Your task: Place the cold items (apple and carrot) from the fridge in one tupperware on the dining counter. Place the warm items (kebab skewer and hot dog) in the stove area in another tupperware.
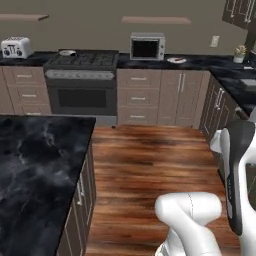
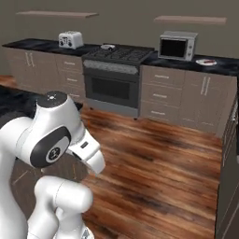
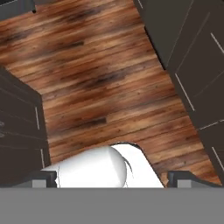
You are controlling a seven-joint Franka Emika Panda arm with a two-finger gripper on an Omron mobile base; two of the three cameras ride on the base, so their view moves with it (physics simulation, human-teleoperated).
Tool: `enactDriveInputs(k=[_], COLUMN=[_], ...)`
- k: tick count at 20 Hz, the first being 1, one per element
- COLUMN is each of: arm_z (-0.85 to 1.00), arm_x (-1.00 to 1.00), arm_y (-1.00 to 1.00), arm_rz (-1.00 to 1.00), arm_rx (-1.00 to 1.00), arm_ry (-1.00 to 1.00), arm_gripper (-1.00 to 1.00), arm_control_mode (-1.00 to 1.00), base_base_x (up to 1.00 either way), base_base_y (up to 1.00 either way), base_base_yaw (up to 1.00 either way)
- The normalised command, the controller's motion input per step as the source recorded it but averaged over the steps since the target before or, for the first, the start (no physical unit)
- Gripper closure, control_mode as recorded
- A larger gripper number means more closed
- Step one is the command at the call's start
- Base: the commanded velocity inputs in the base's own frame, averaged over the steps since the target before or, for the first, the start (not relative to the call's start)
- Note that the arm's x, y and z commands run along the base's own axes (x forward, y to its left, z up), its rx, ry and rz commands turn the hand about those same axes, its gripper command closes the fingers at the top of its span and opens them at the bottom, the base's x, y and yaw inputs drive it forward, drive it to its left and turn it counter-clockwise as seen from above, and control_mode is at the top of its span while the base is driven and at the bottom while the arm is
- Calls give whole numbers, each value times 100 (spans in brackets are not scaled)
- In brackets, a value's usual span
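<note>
Far wall: one stove, one toaster, one microwave, two small plates (contents too small to tell).
Near left: black marble desk.
Task items: none identifiable from here.
Gripper: jaws spread wide, holding nothing, over bare wooden floor between dark cabinets.
</note>
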Motion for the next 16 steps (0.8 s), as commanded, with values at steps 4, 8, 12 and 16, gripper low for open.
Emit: enactDriveInputs(k=[4,8,12,16], arm_z=[0,0,0,0], arm_x=[0,0,0,0], arm_y=[0,0,0,0], arm_rz=[0,0,0,0], arm_rx=[0,0,0,0], arm_ry=[0,0,0,0], arm_gripper=[-100,-100,-100,-100], arm_control_mode=[100,100,100,100], base_base_x=[79,100,100,100], base_base_y=[-36,-4,0,0], base_base_yaw=[-55,-32,-10,-1])
